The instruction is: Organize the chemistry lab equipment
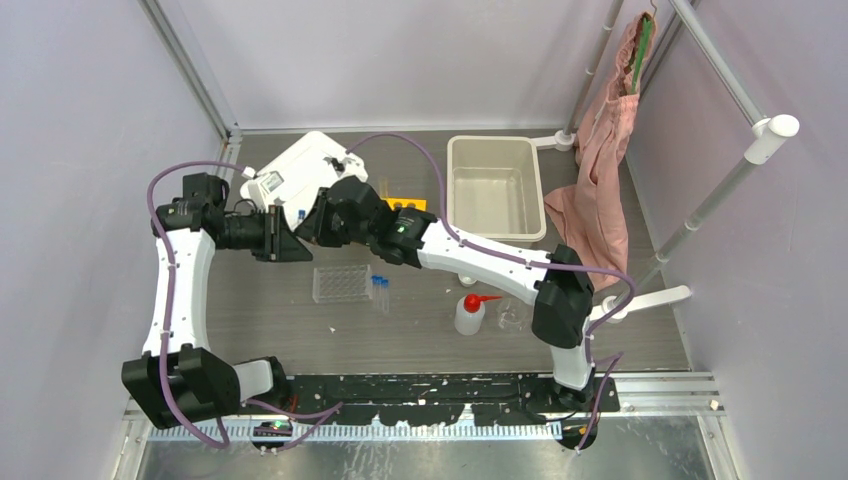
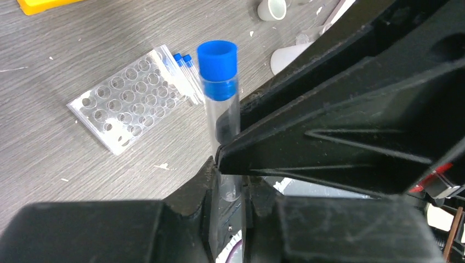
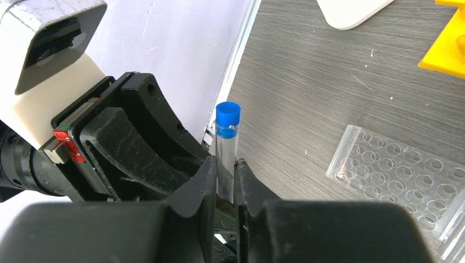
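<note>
One blue-capped vial (image 2: 221,118) | pinching its glass with left gripper (image 2: 227,183) and right gripper (image 3: 225,167) together, near far-left corner | judging light, slick, brittle; gripping mid-tube gently

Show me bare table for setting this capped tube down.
Widest bare grey table: between the clear plastic well tray and the black front rail. Crowded around the white squeeze bottle with red spout and glass beaker, and behind, where left hand and right hand grip the blue-capped clear tube.
</note>
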### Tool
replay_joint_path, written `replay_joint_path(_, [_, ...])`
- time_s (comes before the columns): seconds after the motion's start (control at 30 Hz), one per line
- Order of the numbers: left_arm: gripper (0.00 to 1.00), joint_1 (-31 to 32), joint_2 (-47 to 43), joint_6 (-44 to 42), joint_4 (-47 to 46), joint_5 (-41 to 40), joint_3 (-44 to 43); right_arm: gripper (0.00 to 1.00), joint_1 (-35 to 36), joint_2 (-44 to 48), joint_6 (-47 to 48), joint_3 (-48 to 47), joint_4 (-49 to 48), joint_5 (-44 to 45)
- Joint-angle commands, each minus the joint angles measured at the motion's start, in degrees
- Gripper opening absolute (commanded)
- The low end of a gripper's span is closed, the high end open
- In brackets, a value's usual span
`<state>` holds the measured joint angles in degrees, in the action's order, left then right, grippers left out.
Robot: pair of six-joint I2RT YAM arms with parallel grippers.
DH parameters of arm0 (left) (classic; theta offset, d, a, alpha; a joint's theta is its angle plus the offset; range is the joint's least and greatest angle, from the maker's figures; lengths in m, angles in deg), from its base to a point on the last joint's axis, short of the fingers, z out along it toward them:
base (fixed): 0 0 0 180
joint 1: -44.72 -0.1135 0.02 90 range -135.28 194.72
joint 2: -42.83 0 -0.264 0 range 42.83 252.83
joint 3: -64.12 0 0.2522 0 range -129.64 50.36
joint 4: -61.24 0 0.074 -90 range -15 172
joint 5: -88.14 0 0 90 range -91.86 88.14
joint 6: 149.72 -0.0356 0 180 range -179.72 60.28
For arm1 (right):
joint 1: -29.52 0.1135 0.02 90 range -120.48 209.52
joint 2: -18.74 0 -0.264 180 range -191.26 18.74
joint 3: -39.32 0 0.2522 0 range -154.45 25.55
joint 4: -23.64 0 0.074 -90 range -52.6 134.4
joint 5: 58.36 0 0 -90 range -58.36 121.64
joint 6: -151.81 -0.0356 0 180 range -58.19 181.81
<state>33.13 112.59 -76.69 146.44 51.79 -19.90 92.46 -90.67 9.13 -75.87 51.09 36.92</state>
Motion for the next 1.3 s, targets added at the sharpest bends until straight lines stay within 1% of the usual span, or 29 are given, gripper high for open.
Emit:
replay_joint_path(0.0, [0.1,-0.1,-0.6,-1.8,-1.3,0.7,-1.5,0.25,0.5,0.8,0.4,-2.2,-0.9,-1.6])
replay_joint_path(0.1, [0.08,-0.1,-0.9,-3.1,-0.9,1.0,-1.2,0.49,0.0,0.0,1.8,-6.2,4.0,-1.5])
replay_joint_path(0.17, [0.08,-0.1,-1.2,-4.2,-0.7,1.3,-0.9,0.58,-0.8,-1.1,2.6,-9.6,8.4,-2.1])
replay_joint_path(0.23, [0.07,-0.1,-1.8,-5.6,-0.4,1.5,-0.5,0.62,-1.9,-2.4,3.4,-13.4,12.7,-3.7])
replay_joint_path(0.27, [0.07,-0.1,-2.2,-6.3,-0.5,1.7,-0.3,0.63,-2.4,-3.1,3.8,-15.3,14.5,-4.4])
replay_joint_path(0.33, [0.07,-0.1,-3.0,-7.6,-0.4,1.8,0.0,0.63,-3.4,-4.5,4.7,-17.8,16.5,-8.4])
replay_joint_path(0.43, [0.07,-0.1,-4.1,-8.5,-0.6,2.0,0.4,0.61,-4.3,-6.9,5.9,-22.6,20.0,-13.9])
replay_joint_path(0.57, [0.06,-0.1,-5.1,-9.2,-0.8,2.2,0.6,0.54,-4.9,-9.8,6.8,-28.0,24.5,-17.3])
replay_joint_path(0.67, [0.06,-0.1,-5.4,-9.5,-0.6,2.4,0.7,0.46,-5.0,-10.2,6.9,-28.7,25.0,-17.6])
replay_joint_path(0.83, [0.05,-0.1,-5.4,-10.5,0.2,2.4,0.7,0.35,-5.5,-10.0,7.1,-28.6,24.8,-17.0])
replay_joint_path(0.93, [0.06,-0.1,-5.2,-10.7,0.3,2.4,0.8,0.25,-5.8,-9.7,7.3,-28.5,24.9,-16.9])
replay_joint_path(0.97, [0.07,-0.2,-5.0,-10.6,0.2,2.4,0.9,0.2,-5.9,-9.5,7.4,-28.5,25.0,-16.7])
replay_joint_path(1.0, [0.12,-0.1,-4.8,-10.4,0.1,2.2,1.0,0.16,-5.9,-9.3,7.7,-28.6,25.2,-16.3])
replay_joint_path(1.03, [0.22,-0.1,-4.6,-9.7,-0.3,1.7,1.1,0.12,-5.9,-9.1,8.2,-28.6,25.6,-15.9])
replay_joint_path(1.07, [0.38,-0.1,-4.4,-8.8,-0.9,1.2,1.2,0.09,-5.9,-8.6,8.7,-28.5,26.0,-15.4])
replay_joint_path(1.13, [0.74,-0.1,-3.8,-6.7,-1.9,-0.4,1.0,0.05,-5.9,-7.8,10.2,-28.1,26.7,-13.5])
replay_joint_path(1.17, [0.87,-0.1,-3.5,-5.4,-2.5,-1.4,0.8,0.04,-5.9,-7.1,11.0,-27.6,26.9,-12.4])
replay_joint_path(1.2, [0.95,-0.1,-3.2,-3.5,-3.1,-2.6,0.6,0.03,-5.9,-6.3,11.9,-26.8,27.1,-11.1])
replay_joint_path(1.23, [0.99,-0.1,-2.9,-2.3,-3.7,-3.7,0.3,0.03,-6.0,-5.5,12.8,-25.8,27.2,-9.5])
replay_joint_path(1.27, [1.0,-0.1,-2.5,-1.1,-4.1,-4.8,0.0,0.02,-5.9,-4.7,13.8,-24.7,27.1,-8.0])
